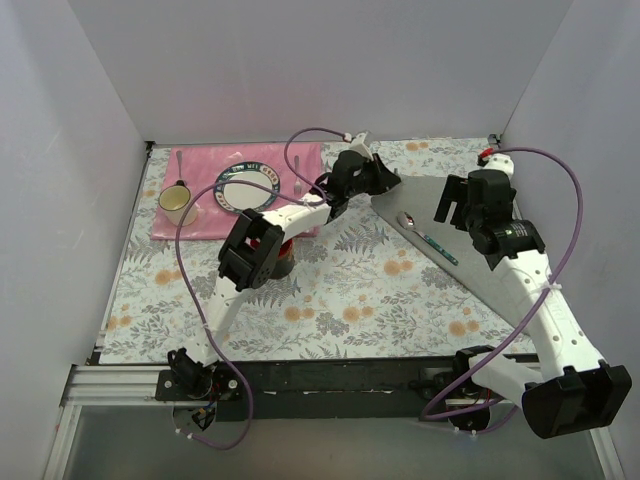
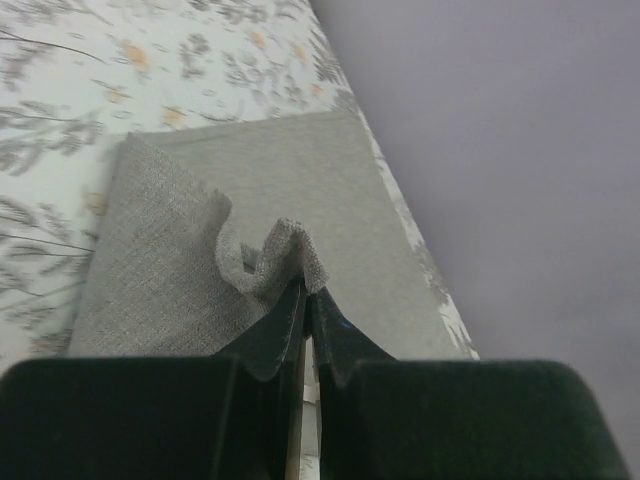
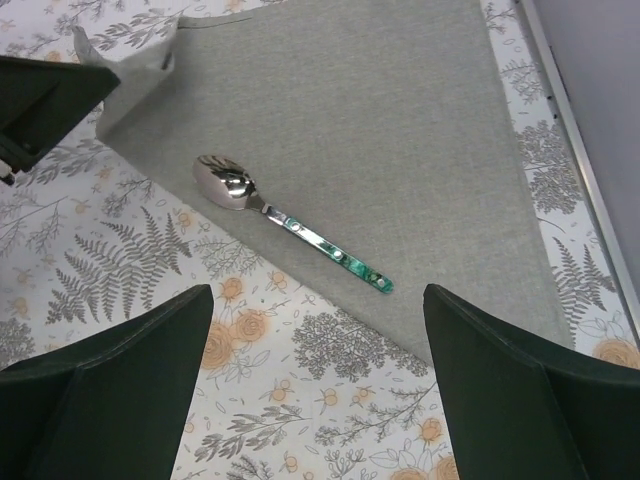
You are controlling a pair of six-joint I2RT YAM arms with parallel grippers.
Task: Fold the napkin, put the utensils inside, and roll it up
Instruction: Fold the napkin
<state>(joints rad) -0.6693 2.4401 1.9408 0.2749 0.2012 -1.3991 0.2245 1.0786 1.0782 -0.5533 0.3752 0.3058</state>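
Note:
The grey napkin [image 1: 455,235] lies folded into a triangle on the right of the floral table, and it fills most of the right wrist view [image 3: 400,110]. A spoon [image 1: 426,236] with a green handle and silver bowl rests on it near the folded edge [image 3: 291,225]. My left gripper [image 1: 383,182] is shut on the napkin's far-left corner, and the cloth [image 2: 290,245] bunches up at its tips [image 2: 305,288]. My right gripper [image 1: 452,208] hovers open above the spoon's handle end, its fingers wide apart [image 3: 318,300] with nothing between them.
A pink placemat [image 1: 200,225] at the back left carries a cream mug [image 1: 179,205], a patterned plate [image 1: 249,188] and slim cutlery [image 1: 298,178]. A dark, red-rimmed object [image 1: 287,258] sits under the left arm. White walls close in on both sides and the back.

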